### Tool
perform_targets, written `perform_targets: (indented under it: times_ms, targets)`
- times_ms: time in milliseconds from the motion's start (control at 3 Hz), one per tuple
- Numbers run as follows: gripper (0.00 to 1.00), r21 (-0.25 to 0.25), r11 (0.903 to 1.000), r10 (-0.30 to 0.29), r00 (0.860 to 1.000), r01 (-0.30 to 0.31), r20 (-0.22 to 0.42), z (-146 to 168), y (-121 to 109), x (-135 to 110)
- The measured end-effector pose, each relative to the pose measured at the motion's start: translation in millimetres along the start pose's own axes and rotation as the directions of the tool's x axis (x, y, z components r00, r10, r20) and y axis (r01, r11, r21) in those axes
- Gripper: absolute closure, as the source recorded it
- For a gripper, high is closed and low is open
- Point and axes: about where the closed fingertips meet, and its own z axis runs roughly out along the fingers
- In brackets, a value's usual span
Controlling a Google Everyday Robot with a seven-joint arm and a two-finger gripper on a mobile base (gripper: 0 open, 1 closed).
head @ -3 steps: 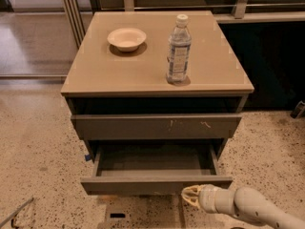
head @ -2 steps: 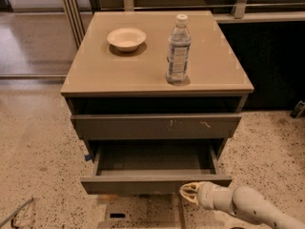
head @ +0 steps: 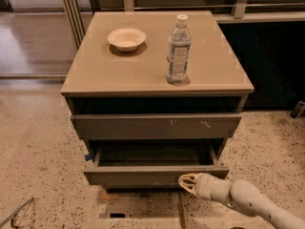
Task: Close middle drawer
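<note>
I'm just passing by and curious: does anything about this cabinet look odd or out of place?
Yes: the middle drawer hangs pulled out, its inside showing, while the drawer above bears pale scratch marks. The claw sits at the open drawer's front, right end. The bowl and bottle stand upright; nothing spilled.

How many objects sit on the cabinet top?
2: a bowl back-left, a water bottle right of centre; nothing looks hidden. The gripper is low, at the front of the open middle drawer, right end.

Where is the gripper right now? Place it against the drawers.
In the camera view the gripper sits low, right of centre, at the front face of the pulled-out middle drawer, below the scratched drawer front.
</note>
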Motion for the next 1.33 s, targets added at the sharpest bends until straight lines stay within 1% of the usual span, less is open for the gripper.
perform_targets:
  times_ms: [333, 667, 1000, 1333]
  targets:
    - [1.0, 0.016, 0.9999, -0.002, 1.0, 0.002, -0.002, 9.6, -16.2, 3.4]
    - [1.0, 0.019, 0.9998, -0.002, 1.0, 0.003, -0.018, 20.1, -32.1, 7.0]
    - [1.0, 0.013, 0.9999, 0.008, 0.998, -0.007, -0.056, 33.6, -50.3, 14.6]
    - [1.0, 0.011, 0.9996, 0.027, 0.994, -0.026, -0.105, 47.7, -70.8, 28.0]
